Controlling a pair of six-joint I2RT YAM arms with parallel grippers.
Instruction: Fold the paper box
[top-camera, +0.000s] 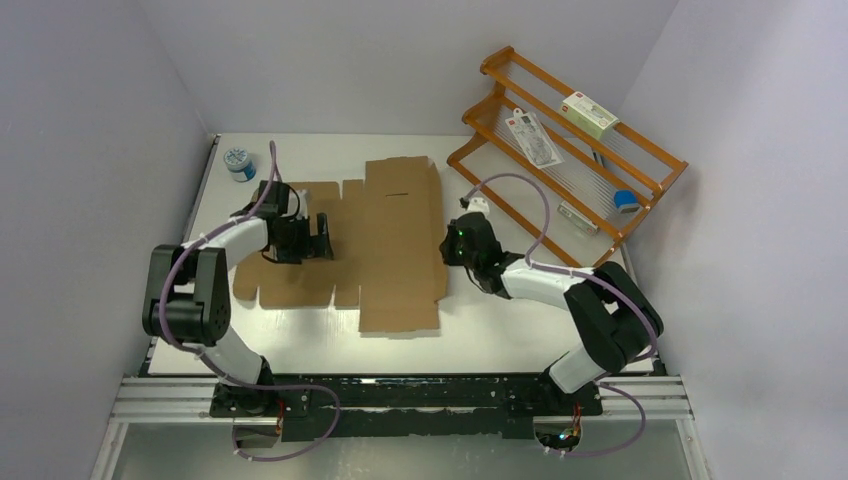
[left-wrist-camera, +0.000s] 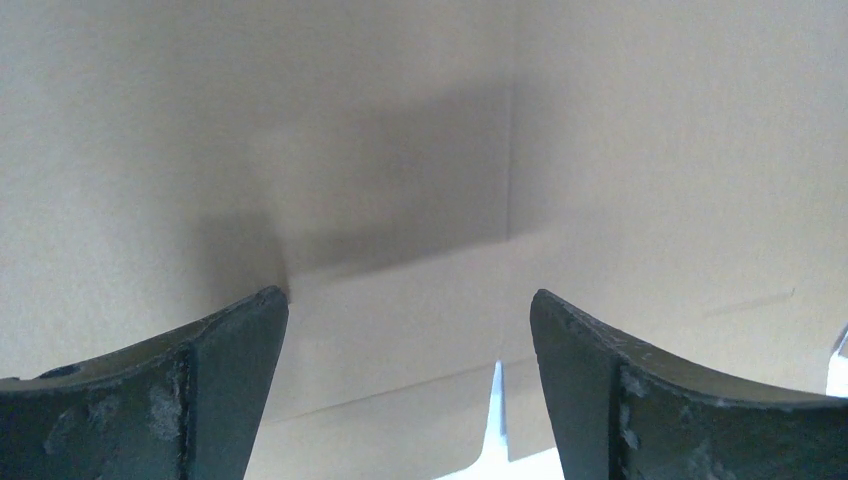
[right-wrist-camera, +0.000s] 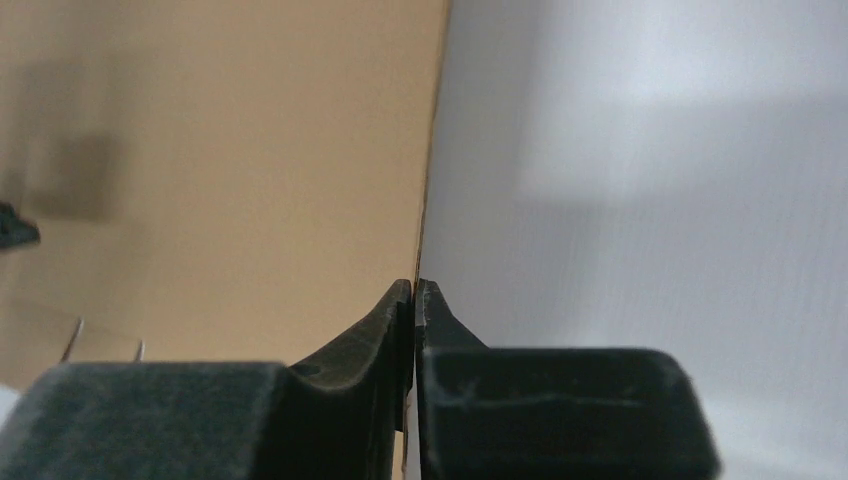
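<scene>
The paper box (top-camera: 395, 250) lies as a flat die-cut sheet of brown cardboard in the middle of the white table (top-camera: 500, 340), with both grippers at it from opposite sides.

The right gripper (top-camera: 447, 244) is at the sheet's right edge. In its wrist view the two fingertips of the right gripper (right-wrist-camera: 415, 290) are pressed together, and the cardboard's cut edge runs straight into the seam between them, so the jaws look clamped on that edge. To one side of the closed jaws spreads the tan face of the paper box (right-wrist-camera: 230, 150); to the other, bare table (right-wrist-camera: 650, 150) with open room all along the edge. Beyond the jaws the edge runs straight out of view.

The left gripper (top-camera: 322, 238) hangs over the sheet's left flaps with its jaws wide apart, gripping nothing. In the left wrist view the left gripper (left-wrist-camera: 408, 300) frames a stretch of the paper box (left-wrist-camera: 400, 150): a crease line runs away ahead of the gap, a lighter panel edge slants across between the fingertips (left-wrist-camera: 230, 390), and just inside the other finger a narrow slit between flaps shows white table (left-wrist-camera: 495, 420). Whether the tips touch the cardboard cannot be told.

Behind the right gripper, its near end close to the sheet, stands an orange wire rack (top-camera: 570, 150). Beyond the left gripper, near the table's far corner, sits a small round container (top-camera: 240, 163), just off the sheet's edge.
</scene>
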